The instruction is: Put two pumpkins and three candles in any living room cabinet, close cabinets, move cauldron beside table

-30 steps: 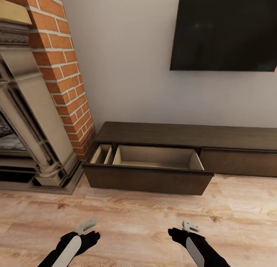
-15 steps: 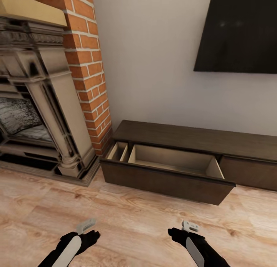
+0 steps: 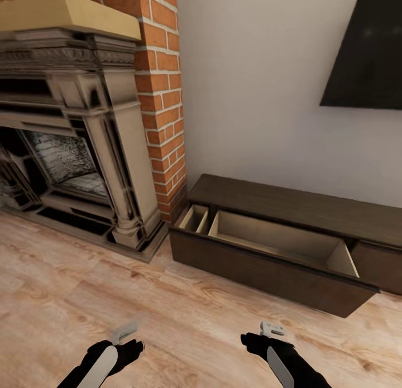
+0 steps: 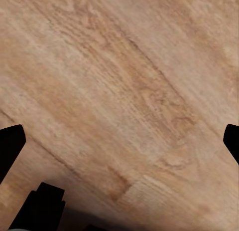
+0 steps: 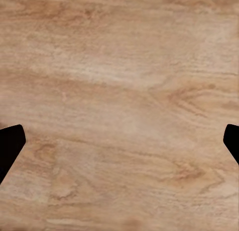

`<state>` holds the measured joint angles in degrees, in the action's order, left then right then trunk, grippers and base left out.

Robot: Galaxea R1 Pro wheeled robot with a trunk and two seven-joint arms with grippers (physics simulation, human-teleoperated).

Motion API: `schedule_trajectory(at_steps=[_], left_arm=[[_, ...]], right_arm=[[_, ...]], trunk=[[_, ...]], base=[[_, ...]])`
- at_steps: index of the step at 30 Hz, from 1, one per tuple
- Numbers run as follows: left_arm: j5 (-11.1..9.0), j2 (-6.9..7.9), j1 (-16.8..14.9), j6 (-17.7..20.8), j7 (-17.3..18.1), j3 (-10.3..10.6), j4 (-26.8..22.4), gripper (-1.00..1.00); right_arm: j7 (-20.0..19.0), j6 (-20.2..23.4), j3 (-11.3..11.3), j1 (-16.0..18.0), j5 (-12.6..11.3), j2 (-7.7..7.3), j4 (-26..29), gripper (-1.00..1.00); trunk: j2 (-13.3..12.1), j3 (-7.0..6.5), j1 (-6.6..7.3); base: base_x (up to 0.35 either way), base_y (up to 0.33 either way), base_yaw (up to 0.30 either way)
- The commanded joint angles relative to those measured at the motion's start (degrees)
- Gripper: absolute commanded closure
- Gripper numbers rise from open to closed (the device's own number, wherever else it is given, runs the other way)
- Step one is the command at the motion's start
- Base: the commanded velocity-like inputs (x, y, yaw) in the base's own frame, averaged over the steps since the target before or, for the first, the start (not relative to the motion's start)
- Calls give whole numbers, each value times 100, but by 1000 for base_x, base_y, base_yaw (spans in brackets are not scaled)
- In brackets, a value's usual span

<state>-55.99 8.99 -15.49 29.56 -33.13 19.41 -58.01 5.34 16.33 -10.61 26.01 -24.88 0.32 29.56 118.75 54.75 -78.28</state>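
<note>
The head camera has swung left over the last second: the fireplace (image 3: 84, 131) now occupies the left half, and the cabinet (image 3: 290, 209) has shifted right. This is camera motion, not object motion. The cabinet drawer (image 3: 268, 248) stands pulled out, its pale interior empty as far as visible. Left end effector (image 4: 119, 136) and right end effector (image 5: 119, 141) both spread wide, holding nothing, over the wood floor (image 3: 111, 298). Judgement: the robot is turning away to fetch items.

1 cabinet (image 3: 290, 201) w/ 1 drawer (image 3: 262, 265) pulled out, 2 pale compartments inside; poss. a 2nd drawer front at the edge, cut off. 1 fireplace (image 3: 72, 125), 1 brick column (image 3: 162, 97), 1 dark wall panel (image 3: 371, 58). 2 arms: 1 left gripper (image 3: 124, 333), 1 right gripper (image 3: 272, 328).
</note>
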Motion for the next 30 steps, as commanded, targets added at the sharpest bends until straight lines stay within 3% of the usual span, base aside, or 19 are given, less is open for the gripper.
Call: schedule_trajectory(at_steps=[1,30], left_arm=[[-52,6,-6,-3,-53,23,-5,-100],[-56,10,-6,-3,-53,16,0,-100]], right_arm=[[55,21,-37,0,-60,-6,15,-100],[53,20,-72,0,-60,3,15,-100]], trunk=[[2,5,1],[2,5,1]], base=[[0,0,292],[0,0,292]])
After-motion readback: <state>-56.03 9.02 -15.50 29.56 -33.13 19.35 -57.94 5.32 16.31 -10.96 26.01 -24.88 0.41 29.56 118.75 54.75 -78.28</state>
